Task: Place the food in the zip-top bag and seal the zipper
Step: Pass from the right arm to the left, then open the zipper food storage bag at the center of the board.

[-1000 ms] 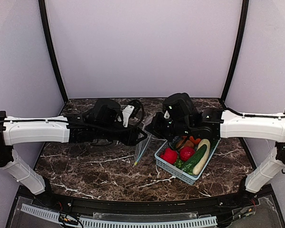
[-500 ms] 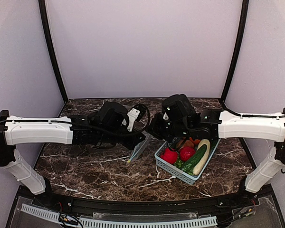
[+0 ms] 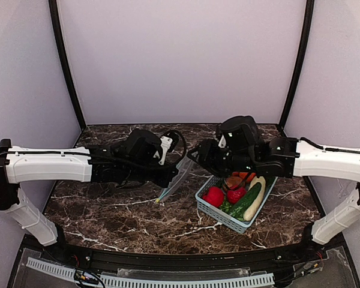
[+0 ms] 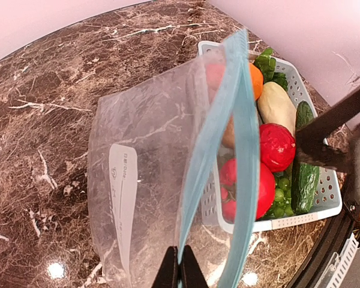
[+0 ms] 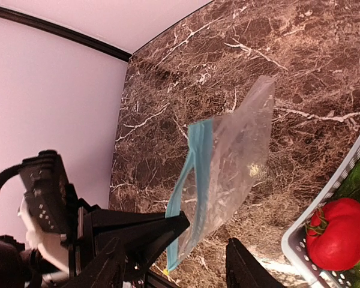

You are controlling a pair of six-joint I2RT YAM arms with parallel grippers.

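Zip-top bag (image 4: 144,150) is hanging by its zipper (image 4: 246,138) from the left gripper (image 4: 180,273), clamped tight, above the middle of the bench (image 3: 108,204), while the right gripper (image 5: 175,249) is hovering spread and empty, likely needing to part the mouth before loading food (image 4: 276,147).

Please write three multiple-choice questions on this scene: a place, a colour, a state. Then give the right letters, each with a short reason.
1. Where does the long cream-white squash lie?
A. in the light blue lattice basket
B. on the bare table
C. between the fingers of an arm

2. Which colour has the strip along the mouth of the flat clear plastic bag?
A. red
B. light blue
C. yellow

3. In which state is the left tool?
A. open
B. shut on the bag's strip
C. out of view

Answers:
1 A, the basket's walls surround it.
2 B, both wrist views show it light blue.
3 B, the left wrist view shows the pinch.
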